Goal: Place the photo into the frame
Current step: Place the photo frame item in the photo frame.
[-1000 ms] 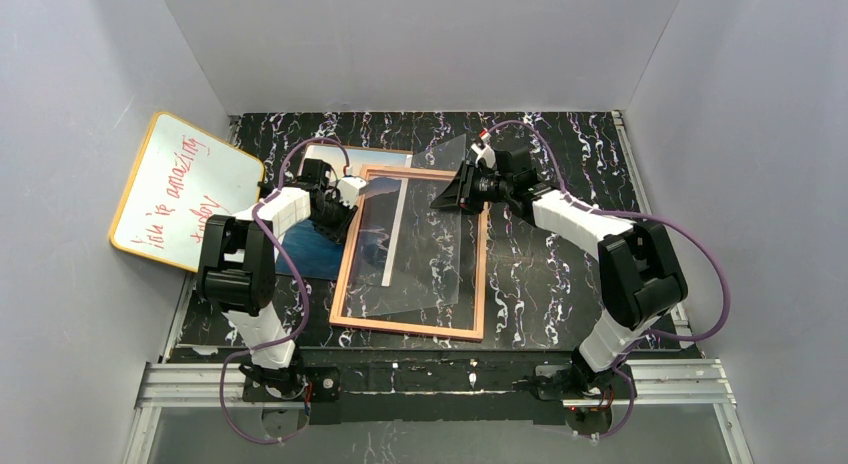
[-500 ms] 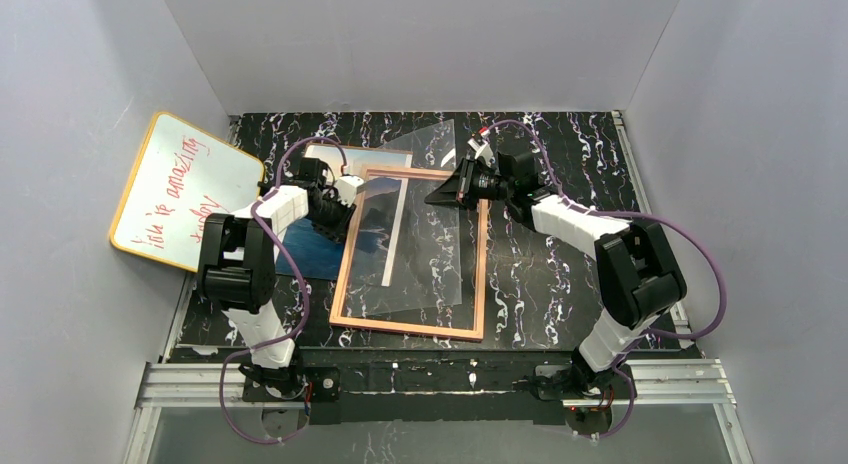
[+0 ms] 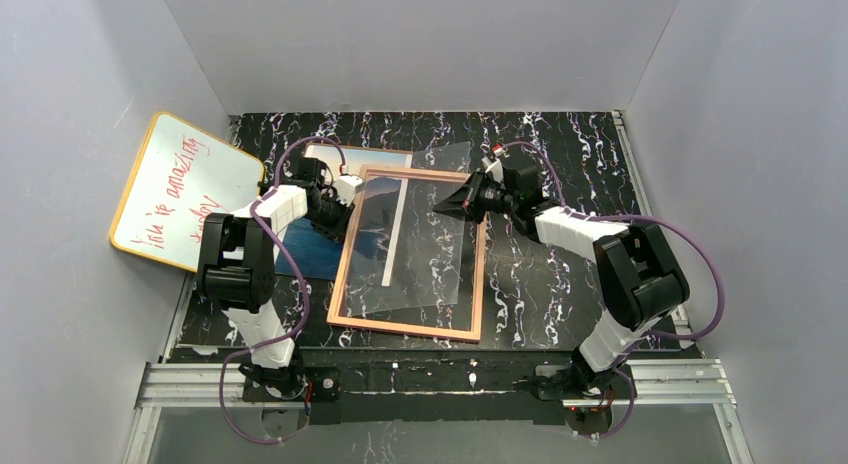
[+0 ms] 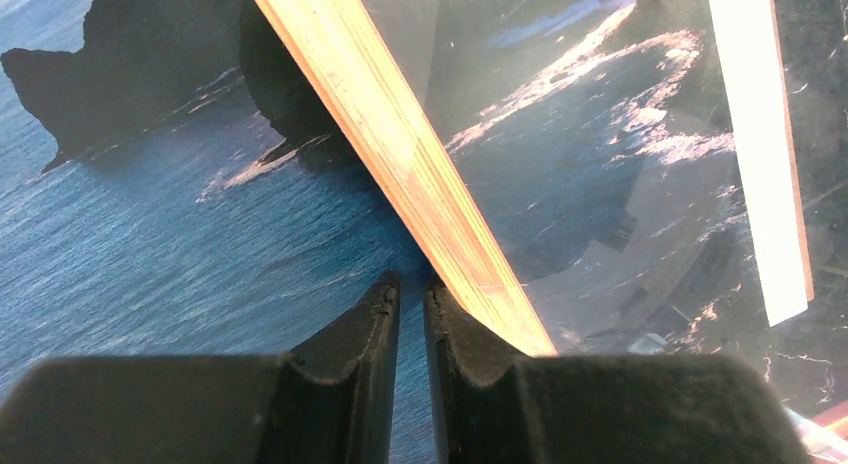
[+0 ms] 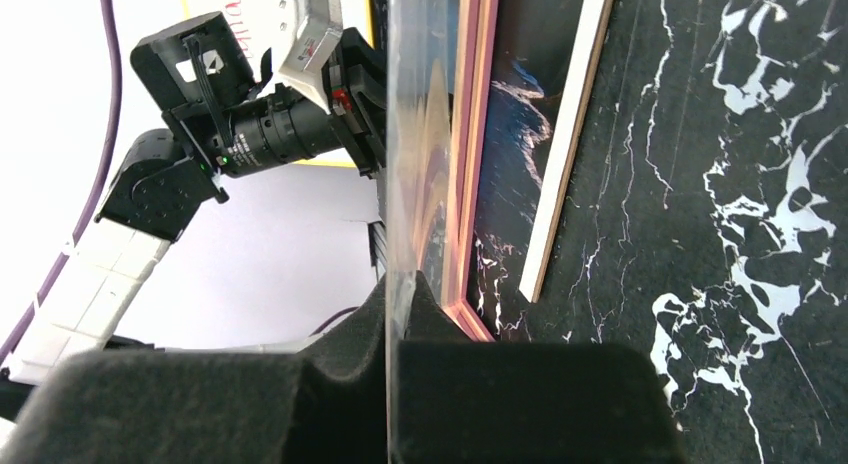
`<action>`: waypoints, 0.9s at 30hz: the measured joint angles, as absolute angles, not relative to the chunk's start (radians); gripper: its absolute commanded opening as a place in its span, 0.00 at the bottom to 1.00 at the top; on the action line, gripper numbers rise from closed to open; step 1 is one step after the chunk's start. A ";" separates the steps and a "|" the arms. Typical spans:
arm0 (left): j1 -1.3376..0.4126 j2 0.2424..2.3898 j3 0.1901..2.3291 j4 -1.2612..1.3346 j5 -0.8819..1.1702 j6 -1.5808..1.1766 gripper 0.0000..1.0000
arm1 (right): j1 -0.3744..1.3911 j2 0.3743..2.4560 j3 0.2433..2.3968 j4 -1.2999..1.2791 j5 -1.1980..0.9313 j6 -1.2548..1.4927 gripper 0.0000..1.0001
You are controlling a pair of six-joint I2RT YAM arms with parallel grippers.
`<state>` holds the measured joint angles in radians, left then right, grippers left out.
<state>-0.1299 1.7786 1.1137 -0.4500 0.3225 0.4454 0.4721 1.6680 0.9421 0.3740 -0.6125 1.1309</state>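
Note:
The pink frame (image 3: 405, 327) lies flat mid-table. The photo (image 3: 305, 249) of blue sea and dark hills lies under the frame's left rail, part of it sticking out to the left. My left gripper (image 3: 345, 206) hovers over that left rail. In the left wrist view its jaws (image 4: 410, 294) stand almost together with nothing between them, over the photo (image 4: 200, 214) and against the frame's orange-tan edge (image 4: 400, 154). My right gripper (image 3: 462, 199) is shut on a clear sheet (image 3: 430, 244) slanting over the frame. The right wrist view shows that sheet edge-on between the jaws (image 5: 400, 289).
A yellow-rimmed whiteboard (image 3: 185, 189) with red writing leans on the left wall. A white strip (image 3: 397, 234) lies inside the frame opening under the clear sheet. Grey walls close in the black marbled table (image 3: 560, 284) on three sides.
My right gripper has turned slightly but hardly moved, and the clear sheet's raised far edge has dropped lower over the frame. My left gripper has hardly moved.

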 measured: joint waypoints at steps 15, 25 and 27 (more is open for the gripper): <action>-0.126 1.779 1.114 -0.459 0.337 0.453 0.00 | 0.476 1.624 0.821 0.479 -0.559 1.287 0.01; -0.048 1.851 1.208 -0.584 0.440 0.450 0.00 | 0.480 1.590 0.885 0.481 -0.598 1.299 0.01; -0.010 1.865 1.232 -0.603 0.443 0.450 0.00 | 0.480 1.580 0.907 0.491 -0.609 1.302 0.01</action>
<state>-0.0101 1.8648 1.2324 -0.6033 0.4435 0.4496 0.4801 1.5803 0.9070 0.4908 -0.6094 1.3022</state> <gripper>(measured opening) 0.008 0.032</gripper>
